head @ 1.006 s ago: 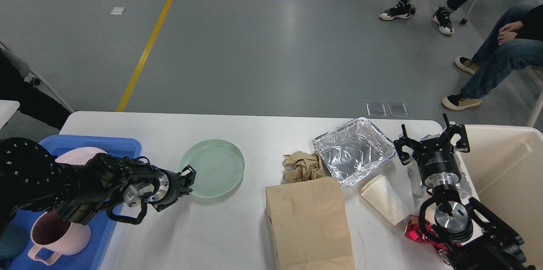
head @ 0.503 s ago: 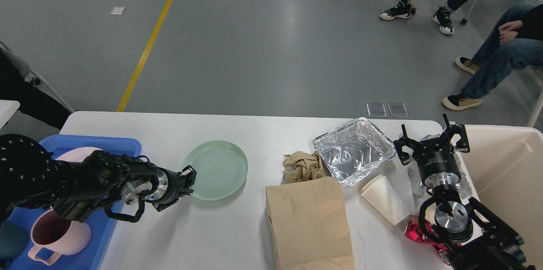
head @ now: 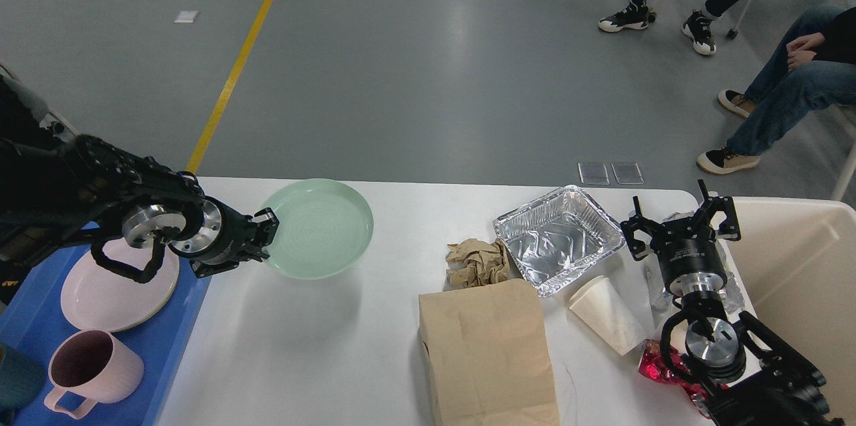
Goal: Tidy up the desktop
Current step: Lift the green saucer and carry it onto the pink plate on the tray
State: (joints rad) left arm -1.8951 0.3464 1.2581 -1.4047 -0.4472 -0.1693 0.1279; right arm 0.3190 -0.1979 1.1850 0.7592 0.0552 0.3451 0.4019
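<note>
The white desktop (head: 321, 346) fills the lower half of the head view. My left gripper (head: 266, 239) is shut on the near-left rim of a pale green plate (head: 317, 225) and holds it lifted above the desktop, casting a shadow below. My right gripper (head: 682, 219) stands open and empty at the right edge of the desktop, beside a foil tray (head: 558, 239). A crumpled brown paper ball (head: 476, 262), a flat brown paper bag (head: 488, 352), a white paper cup (head: 605, 312) lying on its side and a red wrapper (head: 652, 366) lie on the desktop.
A blue tray (head: 150, 346) at the left holds a pink plate (head: 114, 292) and a pink mug (head: 93, 369). A beige bin (head: 802, 279) stands at the right. Seated people's legs are on the floor beyond the table.
My left gripper has lifted the green plate off the desktop and carried it up and leftward. The pink plate is now uncovered. The right arm has not moved.
</note>
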